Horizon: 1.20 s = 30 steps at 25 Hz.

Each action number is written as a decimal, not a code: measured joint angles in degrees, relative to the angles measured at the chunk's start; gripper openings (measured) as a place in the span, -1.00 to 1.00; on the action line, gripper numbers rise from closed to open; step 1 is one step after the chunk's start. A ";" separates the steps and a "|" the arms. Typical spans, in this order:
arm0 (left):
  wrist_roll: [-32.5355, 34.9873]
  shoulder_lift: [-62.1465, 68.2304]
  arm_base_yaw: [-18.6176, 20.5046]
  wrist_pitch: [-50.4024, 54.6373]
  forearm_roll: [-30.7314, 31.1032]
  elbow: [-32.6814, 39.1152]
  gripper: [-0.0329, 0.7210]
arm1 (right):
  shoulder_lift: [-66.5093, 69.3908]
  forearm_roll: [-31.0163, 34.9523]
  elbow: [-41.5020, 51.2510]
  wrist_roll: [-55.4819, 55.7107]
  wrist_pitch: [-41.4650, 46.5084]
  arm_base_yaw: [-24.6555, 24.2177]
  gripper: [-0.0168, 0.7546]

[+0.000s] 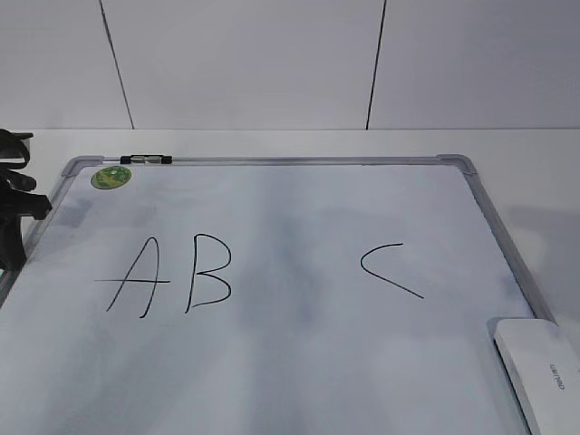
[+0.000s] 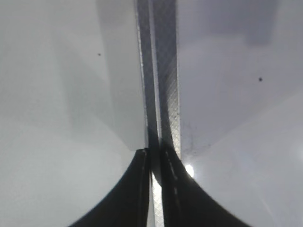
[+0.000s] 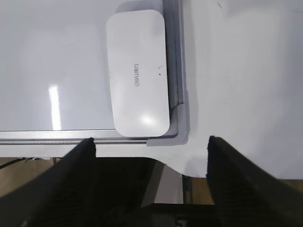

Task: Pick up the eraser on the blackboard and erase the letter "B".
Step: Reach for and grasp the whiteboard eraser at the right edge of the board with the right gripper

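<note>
The blackboard [image 1: 299, 353] is a white board in a grey frame, lying flat with black letters on it. The letter "B" [image 1: 208, 272] stands left of the middle, right beside an A [image 1: 138, 276]. The eraser [image 1: 540, 370], a white glossy block, lies at the board's near right corner. In the right wrist view the eraser [image 3: 137, 71] sits ahead of my right gripper [image 3: 151, 140], which is open wide and holds nothing. My left gripper [image 2: 156, 153] is shut, with only a thin slit between its black fingers, over the board's left frame strip [image 2: 165, 71]. In the exterior view that gripper [image 1: 14, 217] stands at the board's left edge.
A C [image 1: 390, 269] is drawn right of the middle. A small black-and-silver marker [image 1: 151, 159] lies on the far frame beside a round green sticker [image 1: 111, 177]. The grey rounded frame corner [image 3: 182, 116] lies just right of the eraser. The table's edge [image 3: 189, 170] is under my right gripper.
</note>
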 joint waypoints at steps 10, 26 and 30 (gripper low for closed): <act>-0.09 0.00 0.00 0.24 -0.09 0.00 -0.86 | 5.81 5.79 0.00 0.00 -0.16 0.00 0.76; -0.09 0.00 0.00 0.34 -0.09 0.00 -0.86 | 23.24 3.63 -0.12 0.06 -3.42 7.12 0.78; -0.09 0.00 0.00 0.44 -0.21 0.00 -0.86 | 28.40 2.98 -0.15 1.96 -6.99 10.09 0.78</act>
